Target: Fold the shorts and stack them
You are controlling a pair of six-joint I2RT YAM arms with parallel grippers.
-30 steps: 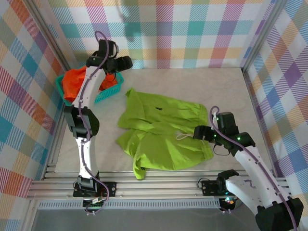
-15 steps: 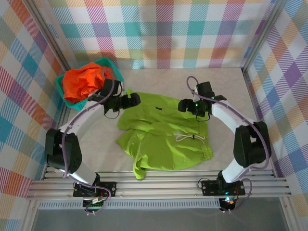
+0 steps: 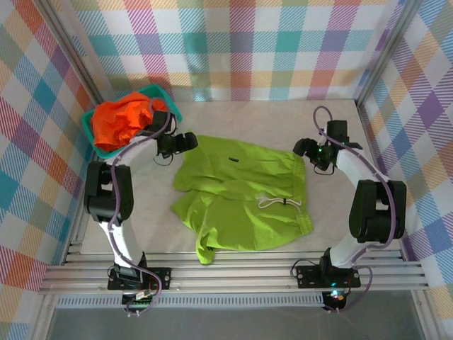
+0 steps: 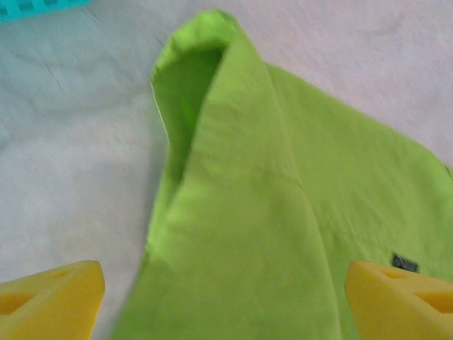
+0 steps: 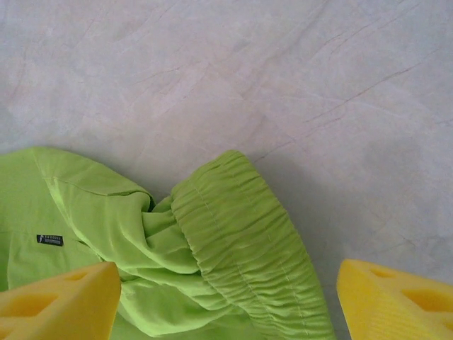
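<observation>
— Starting at our left hand (image 3: 187, 141), how do we find it?

— Released. Its two yellow fingers (image 4: 49, 297) stand wide apart with nothing clasped, above a folded peak of the lime green shorts (image 3: 241, 191). They do not touch the cloth.

— And around it?

— That peak is the shorts' far-left corner. Just beside it, in the far-left corner of the surface (image 3: 233, 113), sits the teal basket (image 3: 157, 91) with the orange shorts (image 3: 120, 120) heaped inside.

— Our right hand (image 3: 304, 147)?

— Released as well, its fingers (image 5: 396, 301) spread and grasping nothing. Between them we see the gathered elastic waist (image 5: 241, 234), bunched at the shorts' far-right corner, with bare surface beyond it.

— Where do the lime green shorts lie overall?

— We see them spread and crumpled across the middle of the surface, one tongue of cloth reaching toward the near edge. A white drawstring (image 3: 272, 203) lies on top toward the right side, and a small dark label (image 3: 232, 160) shows on the far part, between our two hands.

— And our arms?

— Both rise from the near edge and bend over the far half of the surface, the left one along the left edge, the right one along the right edge.
</observation>
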